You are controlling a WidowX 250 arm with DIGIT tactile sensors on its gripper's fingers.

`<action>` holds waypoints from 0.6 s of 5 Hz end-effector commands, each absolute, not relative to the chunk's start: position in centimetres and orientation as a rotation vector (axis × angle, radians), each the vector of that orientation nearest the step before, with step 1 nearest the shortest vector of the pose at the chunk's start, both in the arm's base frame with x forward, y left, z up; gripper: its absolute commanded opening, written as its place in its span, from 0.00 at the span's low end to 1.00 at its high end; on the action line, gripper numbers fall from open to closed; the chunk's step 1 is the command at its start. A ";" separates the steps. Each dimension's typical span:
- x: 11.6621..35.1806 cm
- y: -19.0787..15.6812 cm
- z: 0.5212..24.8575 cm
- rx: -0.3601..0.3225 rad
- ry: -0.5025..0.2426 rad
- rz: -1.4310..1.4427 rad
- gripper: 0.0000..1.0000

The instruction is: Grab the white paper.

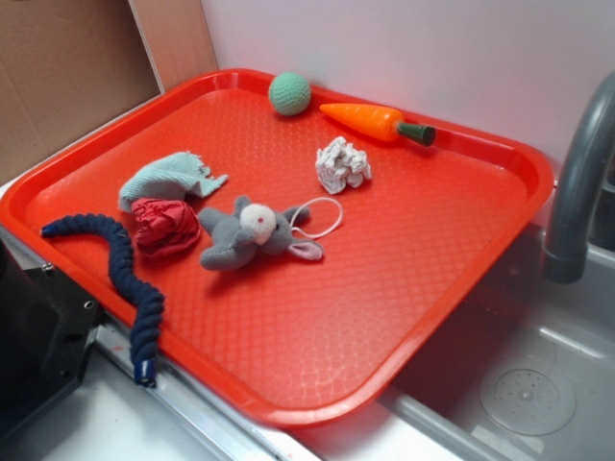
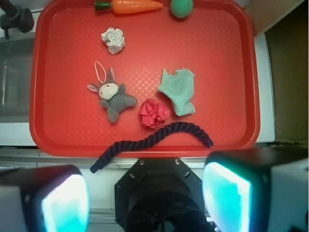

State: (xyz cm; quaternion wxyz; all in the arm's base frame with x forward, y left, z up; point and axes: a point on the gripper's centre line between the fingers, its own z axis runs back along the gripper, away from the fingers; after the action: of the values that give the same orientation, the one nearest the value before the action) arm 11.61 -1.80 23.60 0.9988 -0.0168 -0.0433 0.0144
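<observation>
Wrist view shows nothing done yet: the gripper hangs spread wide and empty above the near rim of the red plastic tray, probably high up, while the small crumpled white paper wad lies untouched far ahead, slightly left.

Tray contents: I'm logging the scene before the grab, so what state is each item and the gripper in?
white paper: crumpled wad, lying free.
teal cloth: rumpled, touching the red wad.
red wad: scrunched.
plush bunny: lying down, cord loop beside it.
navy rope: curved, one end hanging over the tray edge.
carrot: on its side.
green ball: resting near the rim.
gripper: open, empty.
</observation>
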 end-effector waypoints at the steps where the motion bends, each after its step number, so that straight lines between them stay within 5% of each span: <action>1: 11.6 -1.8 23.6 -0.034 -0.087 0.029 1.00; 3: 14.4 -2.7 21.9 -0.036 -0.148 0.091 1.00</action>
State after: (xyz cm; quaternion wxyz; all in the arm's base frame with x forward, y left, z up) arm 14.20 -2.60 21.30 0.9969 -0.0152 -0.0634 0.0435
